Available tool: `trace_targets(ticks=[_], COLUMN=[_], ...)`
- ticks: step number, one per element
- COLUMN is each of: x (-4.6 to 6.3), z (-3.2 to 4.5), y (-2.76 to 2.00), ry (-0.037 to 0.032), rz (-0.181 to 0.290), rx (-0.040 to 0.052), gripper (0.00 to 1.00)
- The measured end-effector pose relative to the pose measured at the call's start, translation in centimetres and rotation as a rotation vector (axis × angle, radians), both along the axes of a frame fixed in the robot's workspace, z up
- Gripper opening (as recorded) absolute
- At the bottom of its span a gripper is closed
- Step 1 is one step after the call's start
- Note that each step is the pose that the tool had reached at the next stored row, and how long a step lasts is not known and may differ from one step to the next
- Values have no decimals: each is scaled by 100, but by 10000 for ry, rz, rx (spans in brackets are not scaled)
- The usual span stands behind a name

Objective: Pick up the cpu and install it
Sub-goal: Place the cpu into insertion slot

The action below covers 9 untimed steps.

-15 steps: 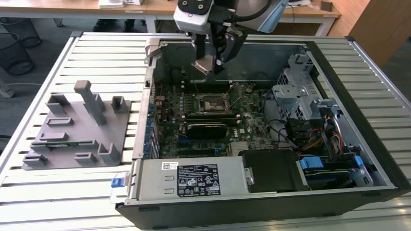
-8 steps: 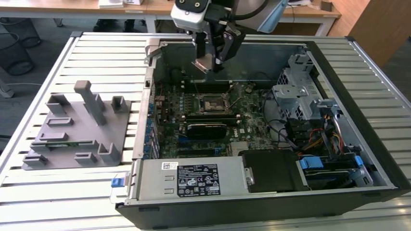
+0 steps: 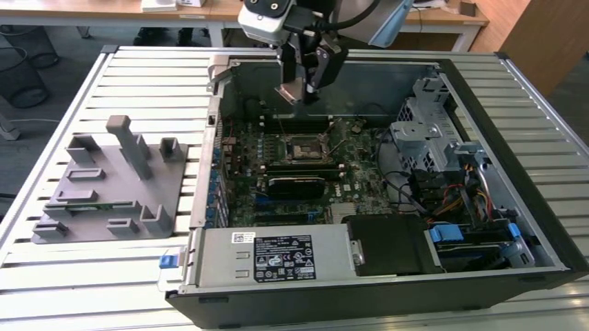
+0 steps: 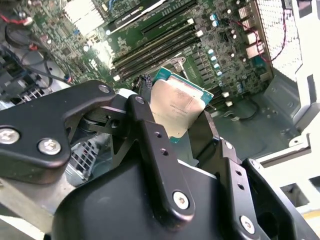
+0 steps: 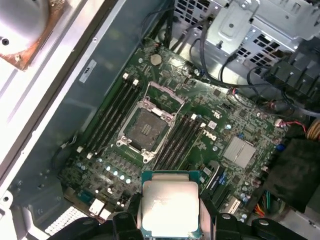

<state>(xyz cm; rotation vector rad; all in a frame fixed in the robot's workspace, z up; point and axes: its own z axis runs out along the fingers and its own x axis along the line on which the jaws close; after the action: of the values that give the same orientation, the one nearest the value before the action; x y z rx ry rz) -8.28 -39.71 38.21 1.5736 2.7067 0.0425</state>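
A slatted metal tabletop point(image 3: 110, 276) carries an open computer case point(image 3: 543, 227) lying on its side, with wooden desks point(image 3: 442, 17) behind. The arm point(image 3: 267, 17) reaches down over the far part of the case. A grey fixture block point(image 3: 106, 183) sits toward the exterior view's left. The end effector point(image 3: 296, 93) hangs above the motherboard point(image 5: 240, 125), clamped on the cpu point(image 5: 169, 207), which is held tilted, clear of the empty socket point(image 5: 145, 129).
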Motion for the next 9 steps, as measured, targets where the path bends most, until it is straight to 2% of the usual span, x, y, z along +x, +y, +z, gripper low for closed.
trace_targets(ticks=[9], x=[0], z=[-44], y=[3], ry=[-1], rz=[-1510], rx=[2], gripper=[54])
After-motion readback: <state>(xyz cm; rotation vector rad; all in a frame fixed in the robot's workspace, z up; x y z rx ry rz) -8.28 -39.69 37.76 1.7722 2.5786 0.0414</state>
